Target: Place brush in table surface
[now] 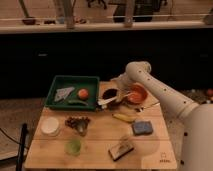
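Nearest on the table surface [100, 150] lie a blocky brown-and-black item [121, 149] and a small green cup [74, 146]. Behind them are a blue sponge [142, 127], a white round dish [50, 126], a dark heap [77, 122] and a banana [123, 117].

Farther back, my gripper [119, 98] hangs low over the tabletop, between a dark bowl [110, 93] and an orange bowl [137, 95]. The brush [106, 101] is right at it, its pale handle slanting out toward the green tray [56, 86], just above or on the wood. I cannot tell whether my gripper is clamped on it or loose.

The tray holds an orange [83, 93], what looks like a grey cloth [64, 93], and a green thing [77, 102]. My white arm [160, 92] arches in from the right.
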Controlling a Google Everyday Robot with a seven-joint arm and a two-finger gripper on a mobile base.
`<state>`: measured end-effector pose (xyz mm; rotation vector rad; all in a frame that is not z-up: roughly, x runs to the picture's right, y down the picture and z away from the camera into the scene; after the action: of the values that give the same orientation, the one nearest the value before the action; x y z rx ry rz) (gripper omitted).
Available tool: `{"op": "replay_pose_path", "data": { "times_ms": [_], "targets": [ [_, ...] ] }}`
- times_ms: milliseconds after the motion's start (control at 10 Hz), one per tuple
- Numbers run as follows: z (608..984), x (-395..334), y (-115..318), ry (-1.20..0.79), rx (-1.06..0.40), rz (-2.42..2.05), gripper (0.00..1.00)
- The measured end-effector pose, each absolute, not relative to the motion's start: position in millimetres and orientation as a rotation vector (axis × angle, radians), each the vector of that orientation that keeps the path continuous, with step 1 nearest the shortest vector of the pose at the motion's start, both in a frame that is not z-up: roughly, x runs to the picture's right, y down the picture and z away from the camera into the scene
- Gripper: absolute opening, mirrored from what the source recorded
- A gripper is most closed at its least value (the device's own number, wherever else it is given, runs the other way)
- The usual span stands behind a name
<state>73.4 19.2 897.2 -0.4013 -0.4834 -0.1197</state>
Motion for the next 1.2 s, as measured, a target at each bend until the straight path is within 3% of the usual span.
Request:
{"op": "replay_pose_path", "data": {
  "times_ms": [500,600,1000,1100,1200],
  "targets": [
    [909.2,79.0,20.6,-0.529,-0.446,-0.101,0.79],
    [910.1,79.0,21.2,-0.533,-0.450,-0.101,0.73],
    [908.9,82.5,21.2,-0.537,-0.458,-0.089,0.31],
    [908.6,83.9,21.1,-0.536,-0.459,-0.085,0.24],
    [907.7,86.3,21.2,-0.536,-0.460,-0.078,0.10]
  ]
}}
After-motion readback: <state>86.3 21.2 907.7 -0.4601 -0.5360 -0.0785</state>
